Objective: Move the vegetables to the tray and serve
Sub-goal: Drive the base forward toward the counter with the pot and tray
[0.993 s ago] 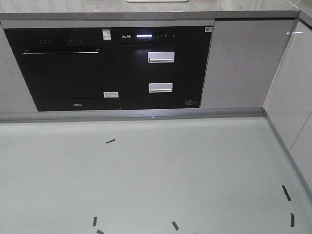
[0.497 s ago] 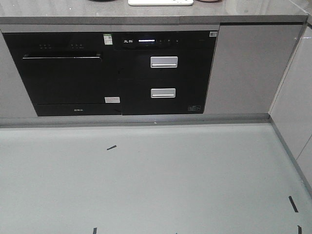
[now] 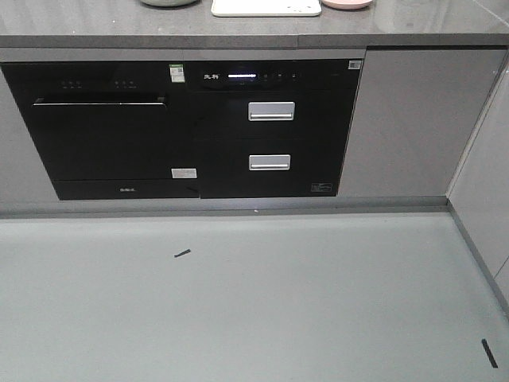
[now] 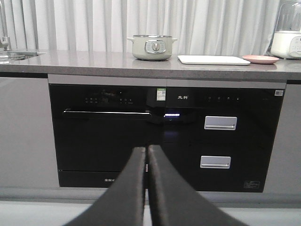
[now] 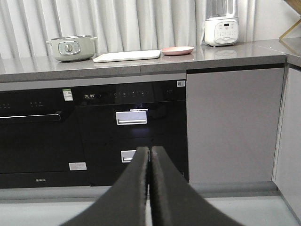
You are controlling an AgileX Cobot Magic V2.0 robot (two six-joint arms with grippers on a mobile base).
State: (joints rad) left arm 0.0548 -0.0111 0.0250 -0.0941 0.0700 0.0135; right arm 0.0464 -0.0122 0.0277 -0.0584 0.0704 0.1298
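**Two closed grippers facing a kitchen counter, tray on top**

Low view across a pale grey floor (image 3: pixel 254 310) marked with short strips of black tape (image 3: pixel 182 254). At the far side, a grey stone counter (image 4: pixel 94 63) above two black built-in appliances. On the left, an oven-like unit (image 3: pixel 103 135) with a long horizontal handle. On the right, a drawer unit (image 3: pixel 270 135) with two silver handles, one above the other, and a lit display strip on top. Plain grey cabinet doors (image 5: pixel 230 122) further right.

On the counter, from left to right:
- a pale green lidded pot (image 4: pixel 151 47), contents hidden by the lid
- the tray (image 4: pixel 214 60), cream-white and rectangular, lying flat, just right of the pot
- a round pink plate (image 4: pixel 260 59), just beside the tray's right end
- a white countertop appliance (image 5: pixel 221 26) with a clear jug on top, well to the right

White pleated curtains (image 4: pixel 94 23) behind everything.

Left gripper (image 4: pixel 146 149): two black fingers pressed together with only a hairline seam between them, holding nothing, aimed at the black appliances and well short of the counter. Right gripper (image 5: pixel 150 149): likewise closed and empty, pointing at the drawer unit (lower drawer handle partly hidden behind its tips). No print readable on the tray at this range.
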